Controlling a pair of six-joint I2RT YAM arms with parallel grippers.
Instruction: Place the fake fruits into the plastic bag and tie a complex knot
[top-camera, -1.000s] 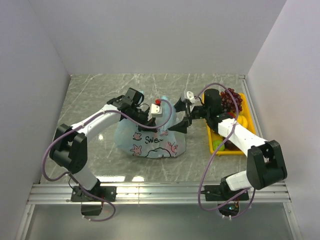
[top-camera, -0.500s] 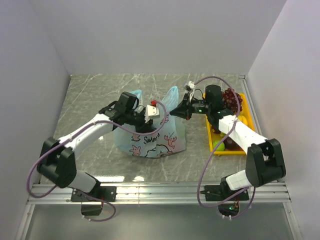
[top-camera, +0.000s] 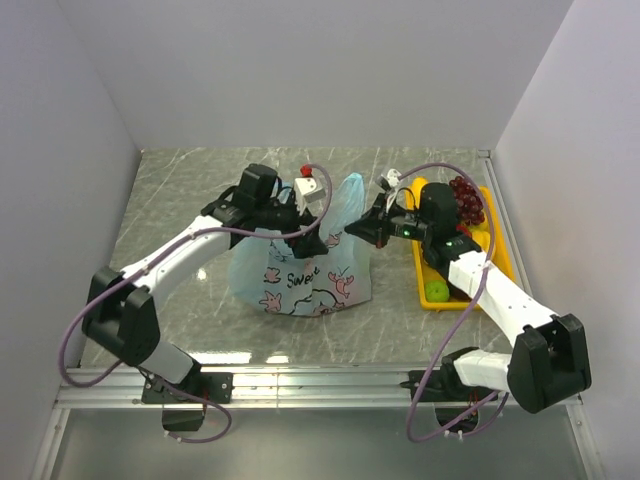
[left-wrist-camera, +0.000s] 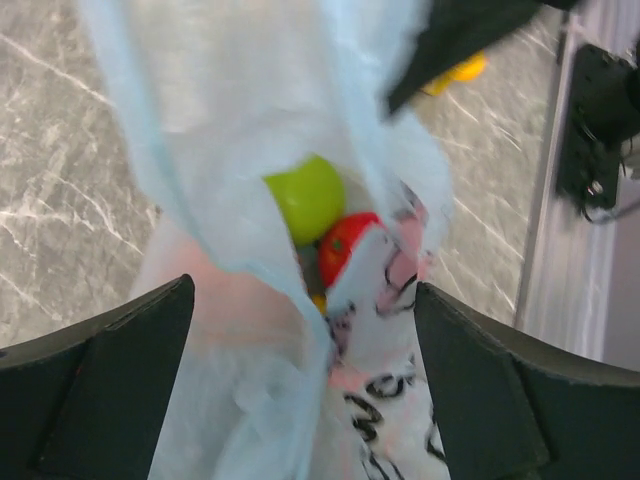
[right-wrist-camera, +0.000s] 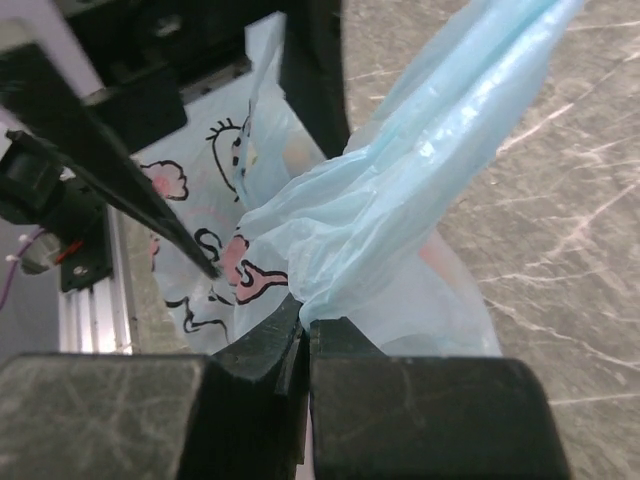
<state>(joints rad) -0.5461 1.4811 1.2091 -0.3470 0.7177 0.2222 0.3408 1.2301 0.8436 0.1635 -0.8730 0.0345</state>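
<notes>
The light-blue plastic bag (top-camera: 300, 272) with pink cartoon print stands mid-table. One handle (top-camera: 347, 198) rises at its right. My right gripper (top-camera: 353, 236) is shut on that bunched handle (right-wrist-camera: 430, 150), pinched at the fingertips (right-wrist-camera: 308, 335). My left gripper (left-wrist-camera: 305, 400) is open above the bag, a finger on either side of the bag's mouth, holding nothing. Inside the bag lie a green fruit (left-wrist-camera: 305, 195) and a red fruit (left-wrist-camera: 345, 245). No knot is in view.
A yellow tray (top-camera: 503, 255) at the right holds purple grapes (top-camera: 466, 200), a green fruit (top-camera: 436, 290) and yellow fruit. The right arm reaches across it. Walls close the table on three sides, and an aluminium rail (top-camera: 320, 385) runs along the near edge.
My left gripper has opened and let go of the bag. My right gripper has shut on the right handle and drawn it up and to the right. The bag stands taller.
</notes>
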